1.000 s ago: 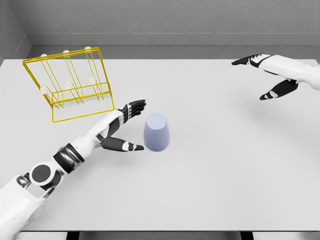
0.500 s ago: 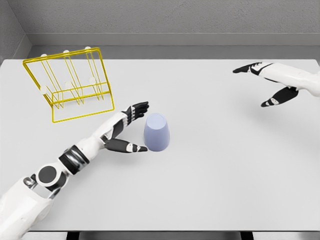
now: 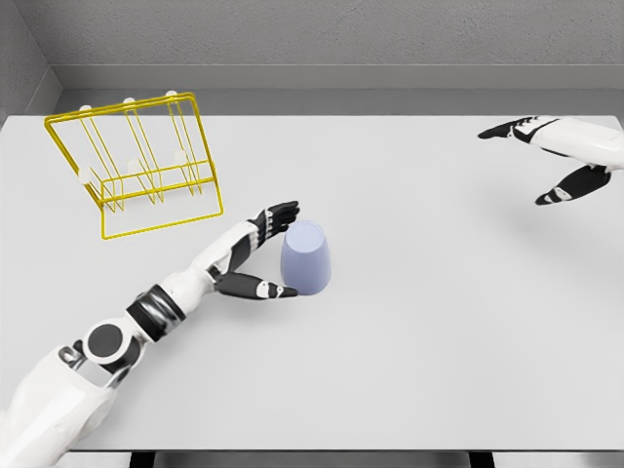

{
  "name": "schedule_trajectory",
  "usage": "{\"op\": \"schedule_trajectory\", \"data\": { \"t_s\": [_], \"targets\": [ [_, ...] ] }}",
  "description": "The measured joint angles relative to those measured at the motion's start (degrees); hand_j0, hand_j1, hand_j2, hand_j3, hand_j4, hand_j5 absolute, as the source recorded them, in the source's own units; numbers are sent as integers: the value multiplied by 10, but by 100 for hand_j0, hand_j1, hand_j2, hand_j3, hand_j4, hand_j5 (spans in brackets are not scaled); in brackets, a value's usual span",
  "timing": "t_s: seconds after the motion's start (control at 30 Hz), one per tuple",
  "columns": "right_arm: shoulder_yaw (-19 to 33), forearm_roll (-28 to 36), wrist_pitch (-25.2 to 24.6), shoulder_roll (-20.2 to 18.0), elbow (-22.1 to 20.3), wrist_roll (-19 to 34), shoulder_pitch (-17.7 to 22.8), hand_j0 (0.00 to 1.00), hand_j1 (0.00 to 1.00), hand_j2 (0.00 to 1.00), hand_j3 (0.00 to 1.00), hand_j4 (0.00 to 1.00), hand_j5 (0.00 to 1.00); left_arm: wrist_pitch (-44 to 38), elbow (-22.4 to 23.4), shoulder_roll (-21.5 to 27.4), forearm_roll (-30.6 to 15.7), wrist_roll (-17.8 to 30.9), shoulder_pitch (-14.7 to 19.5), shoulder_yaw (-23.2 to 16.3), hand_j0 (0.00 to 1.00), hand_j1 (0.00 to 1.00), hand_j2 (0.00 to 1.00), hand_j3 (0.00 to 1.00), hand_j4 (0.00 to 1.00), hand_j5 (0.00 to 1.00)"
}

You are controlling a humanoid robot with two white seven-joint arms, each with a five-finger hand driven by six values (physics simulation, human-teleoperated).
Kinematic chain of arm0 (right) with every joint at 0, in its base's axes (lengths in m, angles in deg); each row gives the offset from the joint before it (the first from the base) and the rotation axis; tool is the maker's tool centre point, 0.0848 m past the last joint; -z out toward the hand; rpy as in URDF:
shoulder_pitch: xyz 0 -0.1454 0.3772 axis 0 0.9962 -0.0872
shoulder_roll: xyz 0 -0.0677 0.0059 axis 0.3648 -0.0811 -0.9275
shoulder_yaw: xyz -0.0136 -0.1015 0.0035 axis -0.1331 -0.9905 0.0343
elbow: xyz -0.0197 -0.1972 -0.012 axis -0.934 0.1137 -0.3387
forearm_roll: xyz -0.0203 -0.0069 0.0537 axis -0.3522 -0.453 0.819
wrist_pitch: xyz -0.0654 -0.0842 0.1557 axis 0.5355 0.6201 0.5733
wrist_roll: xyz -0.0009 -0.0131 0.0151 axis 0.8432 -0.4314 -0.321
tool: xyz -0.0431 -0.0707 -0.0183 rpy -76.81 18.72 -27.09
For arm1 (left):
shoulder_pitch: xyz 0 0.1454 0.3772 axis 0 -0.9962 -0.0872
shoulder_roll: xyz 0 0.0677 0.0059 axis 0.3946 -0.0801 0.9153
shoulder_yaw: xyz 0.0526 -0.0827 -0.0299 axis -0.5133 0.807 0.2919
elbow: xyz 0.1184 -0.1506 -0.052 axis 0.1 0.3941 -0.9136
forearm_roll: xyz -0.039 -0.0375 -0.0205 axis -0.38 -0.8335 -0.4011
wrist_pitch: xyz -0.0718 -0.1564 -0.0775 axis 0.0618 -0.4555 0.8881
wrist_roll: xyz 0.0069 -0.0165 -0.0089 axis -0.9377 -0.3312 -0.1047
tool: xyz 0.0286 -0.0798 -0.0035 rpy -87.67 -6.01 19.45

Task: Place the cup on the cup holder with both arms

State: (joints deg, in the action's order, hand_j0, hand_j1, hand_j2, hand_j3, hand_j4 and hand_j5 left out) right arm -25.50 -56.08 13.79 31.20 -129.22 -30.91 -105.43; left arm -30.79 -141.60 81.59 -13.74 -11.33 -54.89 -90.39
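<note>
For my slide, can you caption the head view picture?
Left hand open around a lilac cup, yellow rack behind, right hand open far off.

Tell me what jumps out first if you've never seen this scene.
The bright yellow wire cup holder at the table's far left. Next, the lavender cup, upside down near the middle, with the left hand open around its left side. The right hand hovers open, far right.

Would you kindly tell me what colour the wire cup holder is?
The cup holder is bright yellow wire, seen best in the head view.
</note>
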Motion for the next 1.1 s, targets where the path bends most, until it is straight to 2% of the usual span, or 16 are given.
{"op": "schedule_trajectory", "data": {
  "t_s": [0.63,1.07,1.1],
  "targets": [
    [-4,0,0,-1,-11,0,1,100,100,100,100,100,100,-2,13,-17,1,0,2,2,100,100,100,100,100,100],
    [-3,0,0,2,-12,0,3,100,100,100,100,100,100,-8,21,-40,20,0,2,2,100,100,100,100,100,100],
    [-3,0,0,2,-13,0,3,100,100,100,100,100,100,-9,21,-41,20,0,2,2,97,97,97,97,97,97]
  ]
}}
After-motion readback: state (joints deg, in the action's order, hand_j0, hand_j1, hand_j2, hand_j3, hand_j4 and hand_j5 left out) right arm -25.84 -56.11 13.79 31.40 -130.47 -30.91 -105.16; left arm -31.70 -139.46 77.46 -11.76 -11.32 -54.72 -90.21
